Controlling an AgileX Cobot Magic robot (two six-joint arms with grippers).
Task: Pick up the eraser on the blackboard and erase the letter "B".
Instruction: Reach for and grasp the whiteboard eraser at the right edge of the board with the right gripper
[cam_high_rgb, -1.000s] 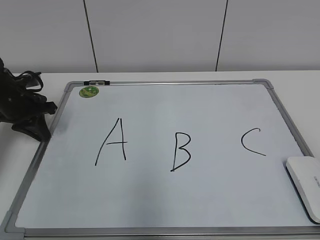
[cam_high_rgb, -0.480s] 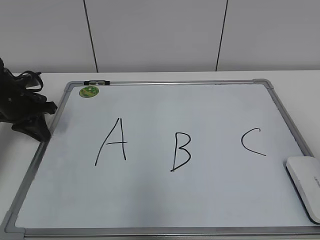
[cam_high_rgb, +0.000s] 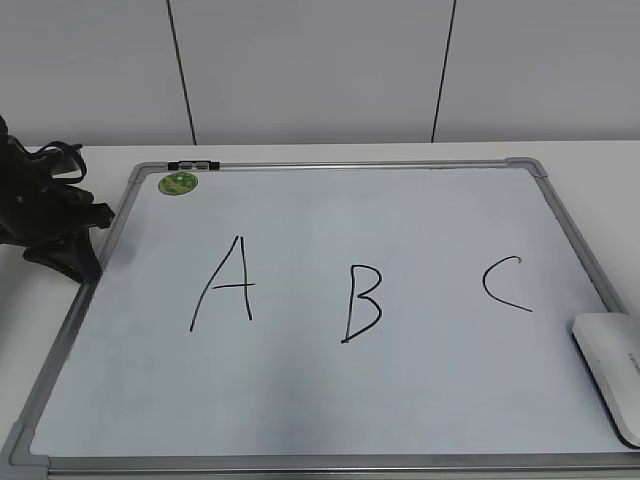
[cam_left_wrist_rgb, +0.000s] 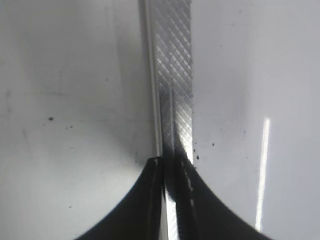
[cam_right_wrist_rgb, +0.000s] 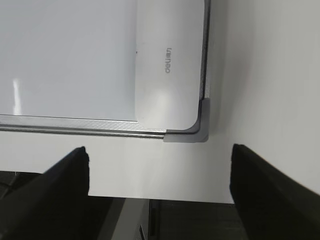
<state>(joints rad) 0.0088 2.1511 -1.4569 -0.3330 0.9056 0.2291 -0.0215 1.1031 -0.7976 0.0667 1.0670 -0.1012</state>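
The blackboard (cam_high_rgb: 330, 400) lies flat on the white table, with black letters on it. The letter "B" (cam_high_rgb: 362, 303) is at its middle, whole. The eraser (cam_high_rgb: 610, 375), a white oblong block, lies on the board's near right corner. In the right wrist view the eraser (cam_right_wrist_rgb: 167, 60) shows small grey print. My right gripper (cam_right_wrist_rgb: 160, 155) is open and empty, hovering just short of that corner, over the table edge. It is out of the exterior view. My left gripper (cam_high_rgb: 85, 265) is at the board's left edge. Its jaws (cam_left_wrist_rgb: 170, 167) are shut on the metal frame (cam_left_wrist_rgb: 172, 75).
A black "A" (cam_high_rgb: 225, 283) is left of the B and a black "C" (cam_high_rgb: 505, 285) right of it. A round green magnet (cam_high_rgb: 178, 183) and a small black clip (cam_high_rgb: 192, 164) sit at the far left corner. The table's front edge (cam_right_wrist_rgb: 160, 200) is just below the board.
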